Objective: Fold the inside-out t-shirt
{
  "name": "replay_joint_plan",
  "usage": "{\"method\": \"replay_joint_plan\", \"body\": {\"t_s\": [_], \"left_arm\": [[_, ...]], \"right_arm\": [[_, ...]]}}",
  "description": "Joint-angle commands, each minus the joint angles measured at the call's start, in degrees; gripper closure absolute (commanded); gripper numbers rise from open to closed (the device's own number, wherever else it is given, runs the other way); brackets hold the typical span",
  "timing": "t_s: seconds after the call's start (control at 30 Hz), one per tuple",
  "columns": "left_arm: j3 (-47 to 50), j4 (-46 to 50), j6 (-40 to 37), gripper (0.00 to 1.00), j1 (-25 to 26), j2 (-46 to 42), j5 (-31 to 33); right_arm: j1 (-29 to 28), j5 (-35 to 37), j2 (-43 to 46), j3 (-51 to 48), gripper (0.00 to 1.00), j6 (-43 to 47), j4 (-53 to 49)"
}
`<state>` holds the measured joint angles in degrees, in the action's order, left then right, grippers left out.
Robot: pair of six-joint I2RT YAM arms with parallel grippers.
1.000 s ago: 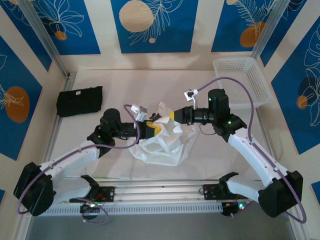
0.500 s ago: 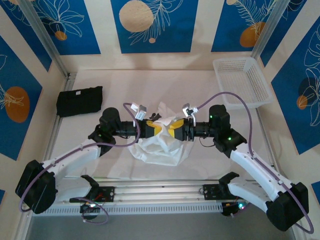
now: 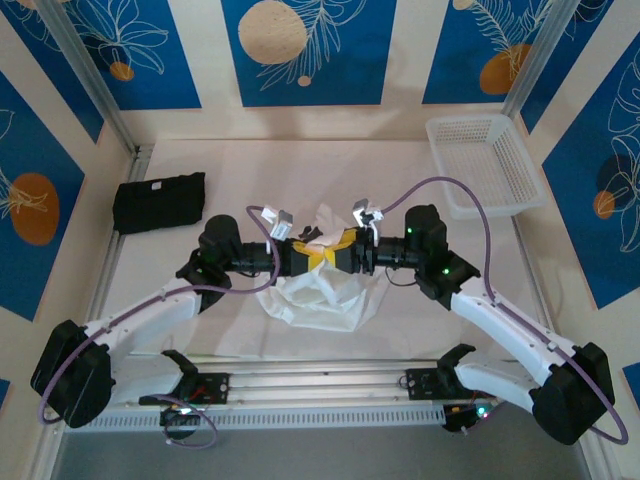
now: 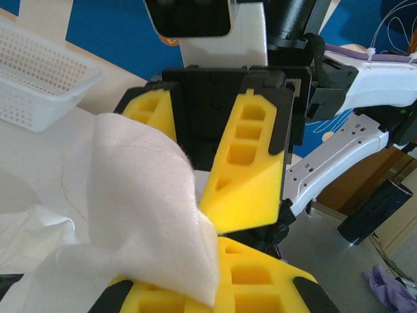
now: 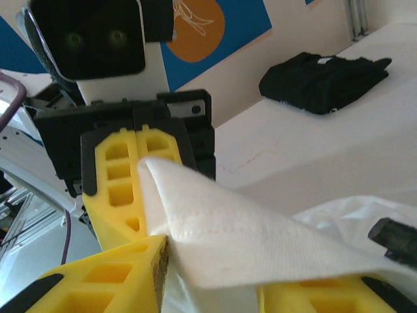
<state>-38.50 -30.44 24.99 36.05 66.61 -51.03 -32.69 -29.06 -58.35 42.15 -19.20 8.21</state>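
Bench: pale and flat, with both arm bases at its near edge.
Inside-out t-shirt: white, crumpled in a heap at the middle of the bench, toward the near side. One fold is lifted off the top of the heap, up to where the two grippers meet. The wrist views show a stitched seam running along the lifted edge.
Basket: white plastic mesh in the far right corner, well apart from the shirt.
Black garment: folded, on the far left side, well apart from the shirt.
Left gripper: above the top of the heap, pointing right. Jaws are pressed together, pinching the lifted fold of the shirt.
Right gripper: nose to nose with the left one, pointing left. Its yellow jaws are spread, and the fold lies loose in the gap between them, not clamped.
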Motion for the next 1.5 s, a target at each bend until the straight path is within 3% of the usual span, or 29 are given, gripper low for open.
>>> {"method": "replay_joint_plan", "body": {"t_s": [0.0,0.17,0.43,0.7,0.9,0.97,1.07,1.3,1.47], "left_arm": [[-0.3,-0.2,-1.3,1.00,-0.5,-0.2,-2.1],[-0.2,-0.3,-1.4,1.00,-0.4,-0.2,-2.2],[-0.2,4.8,-5.4,1.00,-0.5,-0.2,1.0],[-1.8,17.1,-12.9,0.91,-0.5,-1.7,11.6],[-2.5,21.9,-14.7,0.82,-0.5,-2.8,18.7],[-2.9,23.5,-14.8,0.75,-0.5,-3.1,21.7],[-3.8,25.9,-13.8,0.67,0.1,-4.4,26.7],[-3.6,33.5,-14.5,0.59,6.7,-12.7,43.0],[-4.8,36.0,-14.6,0.57,12.2,-13.1,44.9]], "right_arm": [[-0.3,0.8,0.0,1.8,0.60,0.7,2.4],[0.1,-0.3,-0.4,2.1,0.62,-0.1,3.2],[0.9,-3.6,-0.2,5.4,0.99,-4.2,1.6],[1.7,-9.7,0.3,10.7,1.00,-4.9,-11.2],[1.8,-11.4,-1.2,11.9,1.00,-10.6,-10.9],[1.7,-11.5,-2.2,12.4,1.00,-12.4,-10.4],[1.4,-8.0,-3.5,12.3,1.00,-15.3,-9.6],[1.5,-0.6,-6.7,11.2,1.00,-24.3,-5.3],[1.3,0.4,-8.6,11.0,1.00,-27.2,-2.6]]}}
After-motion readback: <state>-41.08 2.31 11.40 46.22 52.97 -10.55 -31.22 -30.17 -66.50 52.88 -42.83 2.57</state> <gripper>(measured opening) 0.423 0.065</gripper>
